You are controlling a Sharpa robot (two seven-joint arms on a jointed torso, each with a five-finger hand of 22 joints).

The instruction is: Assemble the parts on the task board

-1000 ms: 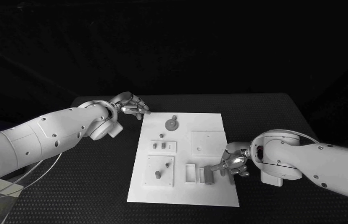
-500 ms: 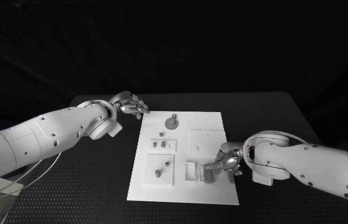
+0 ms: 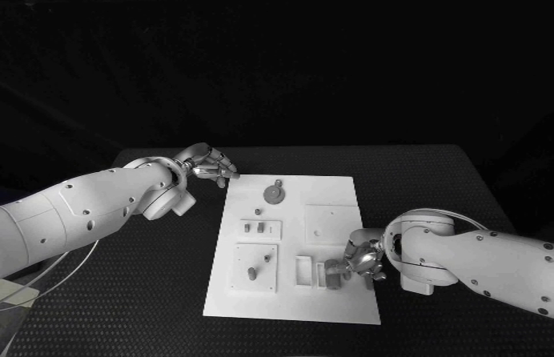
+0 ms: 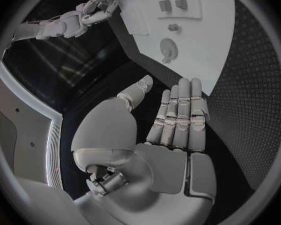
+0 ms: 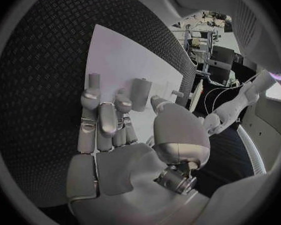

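Observation:
The white task board (image 3: 289, 309) lies in the middle of the table. My right hand (image 3: 363, 259) is over its near right edge and hovers part open by a small grey part (image 3: 335, 274) that stands upright beside the slotted holders (image 3: 303, 270). The right wrist view shows that grey part (image 5: 140, 94) standing just past the fingertips (image 5: 122, 101), on the board (image 5: 115, 60). My left hand (image 3: 208, 165) hovers off the board's far left corner, holding nothing. In the left wrist view its fingers (image 4: 181, 107) lie straight and together, with the thumb apart.
A grey disc with a stem (image 3: 274, 194) lies at the board's far end, also seen as the disc (image 4: 168, 47) in the left wrist view. Two small pieces sit in a frame (image 3: 260, 228). A square plate (image 3: 254, 267) carries two pegs. Another square plate (image 3: 331, 222) lies on the right.
My right hand has drawn inward over the board's right edge, a little toward the slotted holders. The left hand has hardly moved.

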